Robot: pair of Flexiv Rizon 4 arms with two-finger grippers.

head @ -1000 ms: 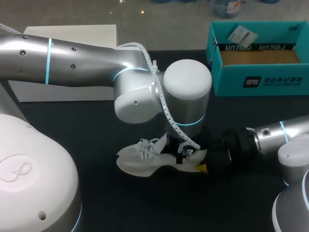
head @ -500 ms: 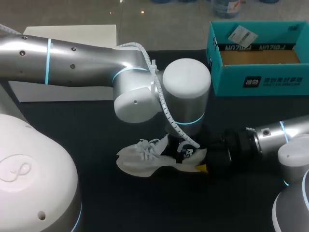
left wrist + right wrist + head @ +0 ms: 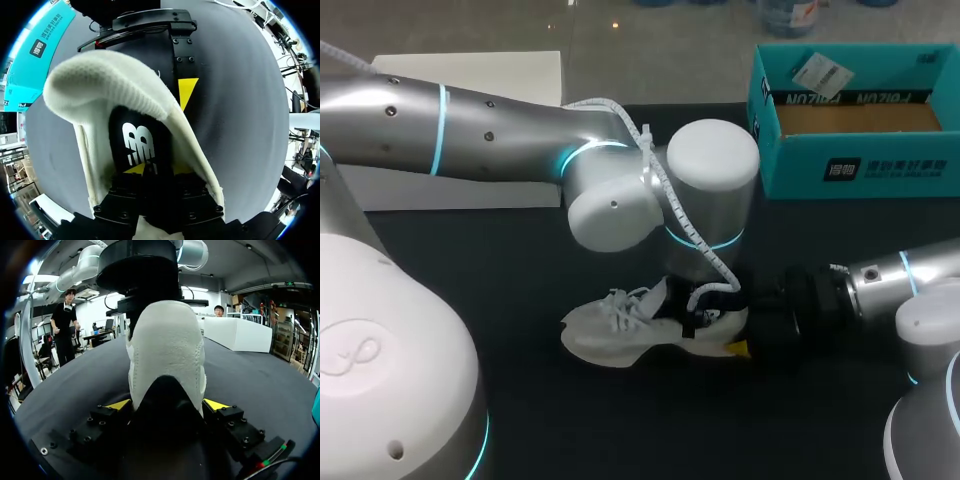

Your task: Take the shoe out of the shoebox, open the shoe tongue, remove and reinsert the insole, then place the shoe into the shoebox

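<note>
Left arm shifted slightly right; white knit sneaker lies centrally on the black table, heel clamped by right end effector, left end effector inside (grip indiscernible); tugging the black printed insole could wrench the heel loose.

A white box lies flat at the far left corner of the surface. The surface is dark and plain.

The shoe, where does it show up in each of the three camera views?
Head view: shoe just below the picture's middle.
Left wrist view: shoe fills the middle, opening toward camera.
Right wrist view: shoe heel between right gripper fingers.
Shared landmark: teal shoebox, head and left wrist views.
</note>
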